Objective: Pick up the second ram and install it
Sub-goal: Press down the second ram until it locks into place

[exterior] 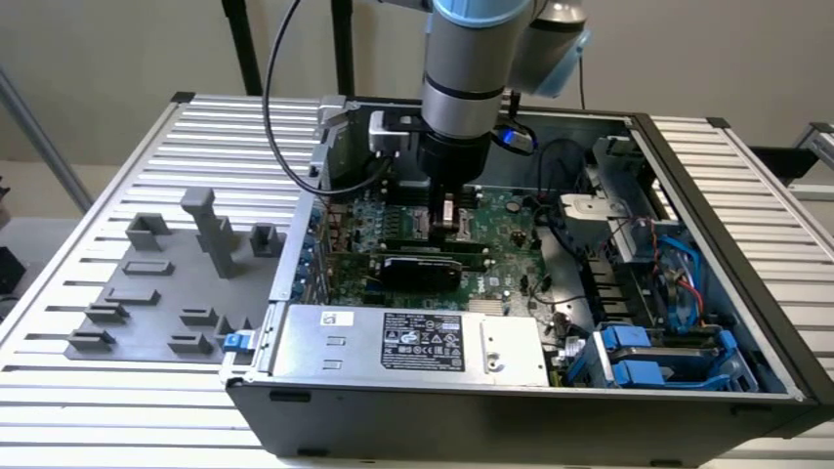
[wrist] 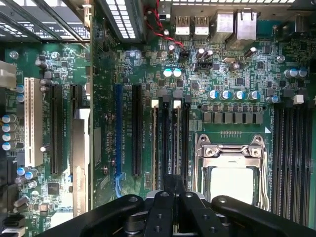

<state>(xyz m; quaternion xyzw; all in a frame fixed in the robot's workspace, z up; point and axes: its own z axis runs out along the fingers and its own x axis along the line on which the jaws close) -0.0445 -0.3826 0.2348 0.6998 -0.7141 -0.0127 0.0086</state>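
So the arm is reaching down into an open black PC case (exterior: 521,410) that lies on its side on a ribbed, silver metal worktop (exterior: 117,391) – all long parallel slats. Behind it there's a plain beige wall and a couple of dark vertical poles, plus black cables hanging down along the arm.

The tool (exterior: 452,223) sits low over the green motherboard (exterior: 502,210), right at the memory slots next to the CPU socket (wrist: 232,170). From the wrist view the black fingers (wrist: 163,207) look pressed in close together around a thin dark edge sticking up between them – I'd guess that's the second ram (wrist: 174,181), lined up with the long black slots (wrist: 170,138), but I honestly can't tell for sure that it's pinched there or whether it's already seated. One of those slots just beside it seems to have a stick in it already, white latches at the end.

In the exterior view, the grey holder tray (exterior: 170,293) with its upright plastic blocks sits on the worktop at the exterior view's left of the case, well apart from the tool. Inside the case you can see a silver power supply (exterior: 417,344) with a label near the front and blue drive brackets (exterior: 646,357) at the exterior view's right
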